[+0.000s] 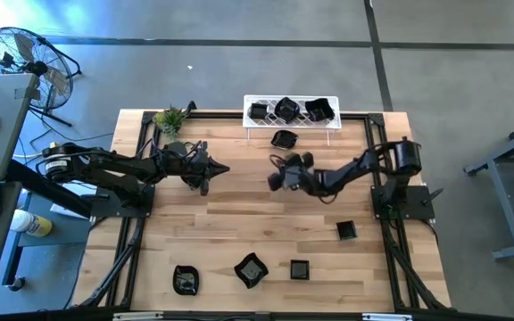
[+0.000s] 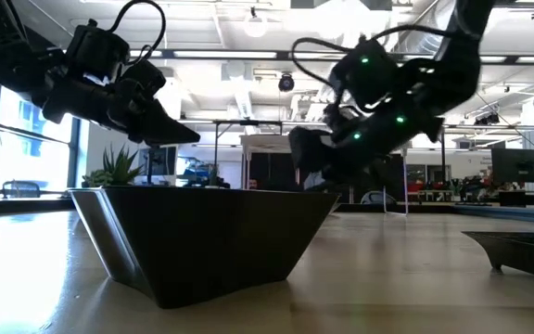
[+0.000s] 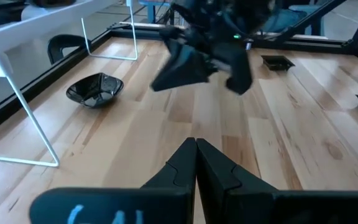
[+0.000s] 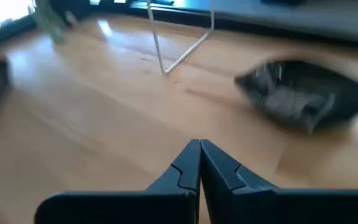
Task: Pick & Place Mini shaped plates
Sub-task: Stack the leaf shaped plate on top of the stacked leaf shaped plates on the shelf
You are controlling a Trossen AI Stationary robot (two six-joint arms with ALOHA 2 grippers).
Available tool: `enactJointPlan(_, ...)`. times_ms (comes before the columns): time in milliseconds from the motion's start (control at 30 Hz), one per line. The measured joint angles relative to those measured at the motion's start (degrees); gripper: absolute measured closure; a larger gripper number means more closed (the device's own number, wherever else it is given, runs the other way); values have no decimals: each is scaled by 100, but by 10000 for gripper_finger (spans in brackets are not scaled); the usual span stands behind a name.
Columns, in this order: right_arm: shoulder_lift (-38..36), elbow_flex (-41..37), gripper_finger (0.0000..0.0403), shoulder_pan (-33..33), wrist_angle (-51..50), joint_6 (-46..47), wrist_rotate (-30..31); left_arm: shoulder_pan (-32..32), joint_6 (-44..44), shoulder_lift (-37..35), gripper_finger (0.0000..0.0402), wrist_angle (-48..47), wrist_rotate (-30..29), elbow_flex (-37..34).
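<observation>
Several tiny glossy black plates are spread over the wooden table. Three sit in the white wire rack at the far edge. One plate lies on the table just in front of the rack, seen also as the plate and, blurred, the plate. Others lie near the near edge: a plate, a wavy plate, a square plate and another. My left gripper hovers shut at table middle-left. My right gripper hovers shut at the middle, empty.
A small green plant stands at the far left corner beside the rack. The rack's thin white legs stand on the table near the far plate. A big black plate fills the low view's foreground. Bare wood lies between the grippers.
</observation>
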Motion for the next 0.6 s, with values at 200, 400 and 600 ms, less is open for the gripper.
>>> enactJointPlan(200, 0, 569, 335, -621, -1111, -1683, -706, 0, 19, 0, 396, -53, 0, 0)
enactJointPlan(400, 0, 955, 275, -1022, -2189, -2498, -1075, 0, 71, 0, 396, -79, 0, 0)
enactJointPlan(600, 0, 1008, 278, -1203, -2437, -3073, -1164, 0, 78, 0, 396, -79, 0, 0)
